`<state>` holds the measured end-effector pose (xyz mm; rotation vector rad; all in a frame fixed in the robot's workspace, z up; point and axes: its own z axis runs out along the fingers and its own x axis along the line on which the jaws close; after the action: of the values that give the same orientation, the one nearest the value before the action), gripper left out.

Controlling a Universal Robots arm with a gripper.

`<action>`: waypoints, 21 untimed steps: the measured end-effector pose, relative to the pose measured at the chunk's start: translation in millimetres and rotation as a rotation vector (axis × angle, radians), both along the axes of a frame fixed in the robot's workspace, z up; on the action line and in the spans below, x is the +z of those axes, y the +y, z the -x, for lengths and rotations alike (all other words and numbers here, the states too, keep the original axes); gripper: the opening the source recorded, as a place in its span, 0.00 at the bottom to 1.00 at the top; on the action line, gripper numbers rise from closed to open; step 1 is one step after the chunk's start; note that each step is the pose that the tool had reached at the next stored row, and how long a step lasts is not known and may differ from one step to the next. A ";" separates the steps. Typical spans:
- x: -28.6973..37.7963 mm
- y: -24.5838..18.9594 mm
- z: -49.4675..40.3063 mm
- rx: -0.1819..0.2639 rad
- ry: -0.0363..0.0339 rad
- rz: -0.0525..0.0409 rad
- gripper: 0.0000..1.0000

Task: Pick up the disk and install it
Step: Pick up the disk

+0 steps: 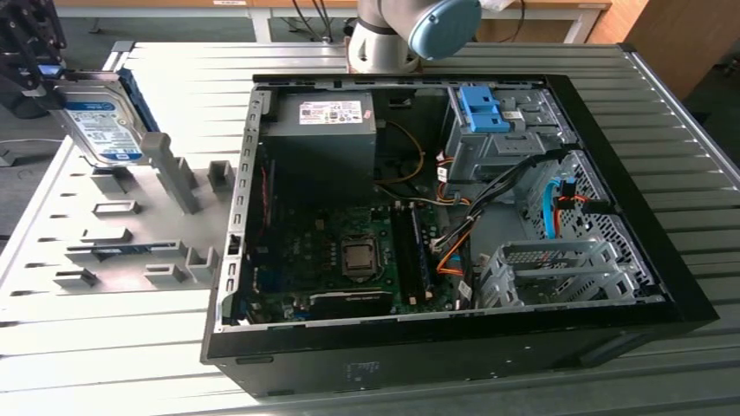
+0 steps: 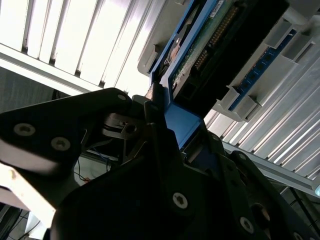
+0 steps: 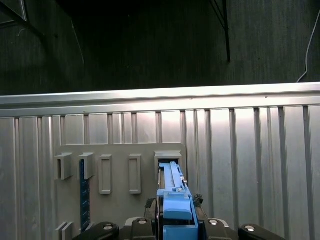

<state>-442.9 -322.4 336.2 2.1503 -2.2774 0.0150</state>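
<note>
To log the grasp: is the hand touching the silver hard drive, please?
Touching: the second wrist view shows the hand clamped on the blue frame of the silver hard drive.

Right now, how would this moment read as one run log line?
phase: pick-up | end effector: shut on disk | disk: on edge above grey rack, outside computer case | install: not done

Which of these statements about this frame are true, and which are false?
1. The gripper is shut on the disk, gripping its blue carrier frame. True.
2. The disk already sits inside the computer case. False: it is outside the case, over the grey fixture plate at the exterior view's left.
3. The case lies open, exposing the motherboard. True.
4. The grey power supply lies on the fixture plate. False: it is inside the case.
</note>
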 end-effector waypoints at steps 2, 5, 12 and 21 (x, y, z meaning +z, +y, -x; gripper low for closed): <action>0.0 0.0 0.0 0.000 -0.0001 0.0000 0.37; 0.1 0.0 0.0 0.000 0.0000 0.0000 0.37; 0.2 0.0 0.0 0.000 0.0000 0.0000 0.37; 2.2 0.0 0.0 0.000 0.0002 0.0001 0.37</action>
<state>-442.9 -322.4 338.4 2.1502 -2.2772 0.0148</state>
